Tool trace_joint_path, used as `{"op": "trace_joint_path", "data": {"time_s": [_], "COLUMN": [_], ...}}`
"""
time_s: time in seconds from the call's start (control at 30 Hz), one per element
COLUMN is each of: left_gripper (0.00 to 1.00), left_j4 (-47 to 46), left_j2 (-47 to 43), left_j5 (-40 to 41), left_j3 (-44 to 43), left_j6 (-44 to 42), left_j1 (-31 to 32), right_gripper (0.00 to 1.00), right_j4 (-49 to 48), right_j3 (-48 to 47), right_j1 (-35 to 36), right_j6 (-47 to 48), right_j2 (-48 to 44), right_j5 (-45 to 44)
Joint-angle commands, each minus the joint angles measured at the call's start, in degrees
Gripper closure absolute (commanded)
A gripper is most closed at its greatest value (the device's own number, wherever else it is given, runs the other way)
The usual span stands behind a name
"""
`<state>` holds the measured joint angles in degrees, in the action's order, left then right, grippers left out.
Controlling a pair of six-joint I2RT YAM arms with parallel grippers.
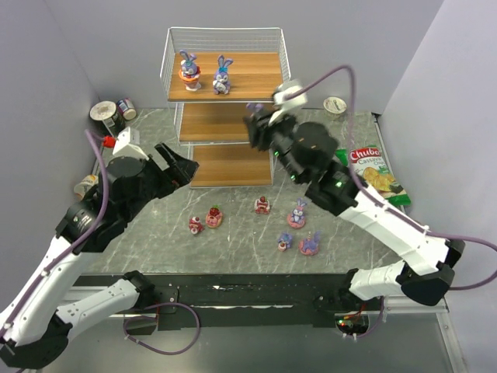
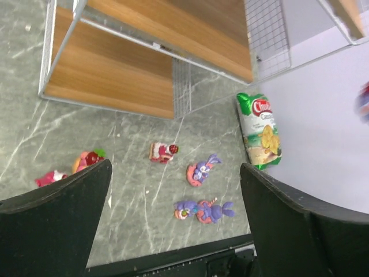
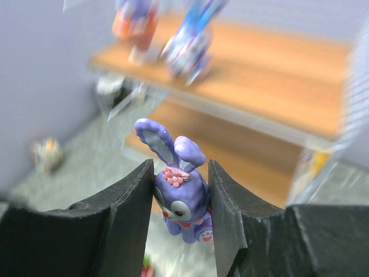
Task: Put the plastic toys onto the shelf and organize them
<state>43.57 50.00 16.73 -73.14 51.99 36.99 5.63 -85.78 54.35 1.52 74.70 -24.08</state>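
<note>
The right fingers (image 3: 124,219) are clenched on a purple bunny (image 3: 183,199), held upright and raised beside the shelf (image 1: 248,78), probably so it can go straight onto a board alongside the two bunnies (image 1: 189,71) on the top tier. It sits squarely between the fingertips, ears poking above them. The left fingers (image 2: 57,225) are spread wide and empty above the tabletop (image 1: 233,249), left of the shelf. The loose toys (image 1: 262,205) lie nearer and to the right, untouched.
</note>
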Motion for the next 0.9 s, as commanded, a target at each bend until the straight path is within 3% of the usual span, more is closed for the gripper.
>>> {"op": "trace_joint_path", "data": {"time_s": [0.0,0.43,0.87], "left_gripper": [0.01,0.04,0.04], "left_j4": [-7.70,-9.03,-10.70], "left_j2": [-2.01,-0.34,2.03], "left_j5": [0.23,-3.11,-6.27], "left_j3": [3.70,6.87,8.02], "left_j6": [-4.61,-8.74,-10.15], "left_j1": [0.27,0.27,-0.43], "right_gripper": [1.00,1.00,1.00], "right_j4": [-4.39,-8.35,-12.31], "right_j3": [-5.62,-16.43,-17.23], "right_j1": [-3.19,-9.70,-11.98], "right_j6": [2.43,1.56,2.17], "right_j2": [-0.79,8.79,14.77], "right_j5": [2.54,7.11,5.01]}}
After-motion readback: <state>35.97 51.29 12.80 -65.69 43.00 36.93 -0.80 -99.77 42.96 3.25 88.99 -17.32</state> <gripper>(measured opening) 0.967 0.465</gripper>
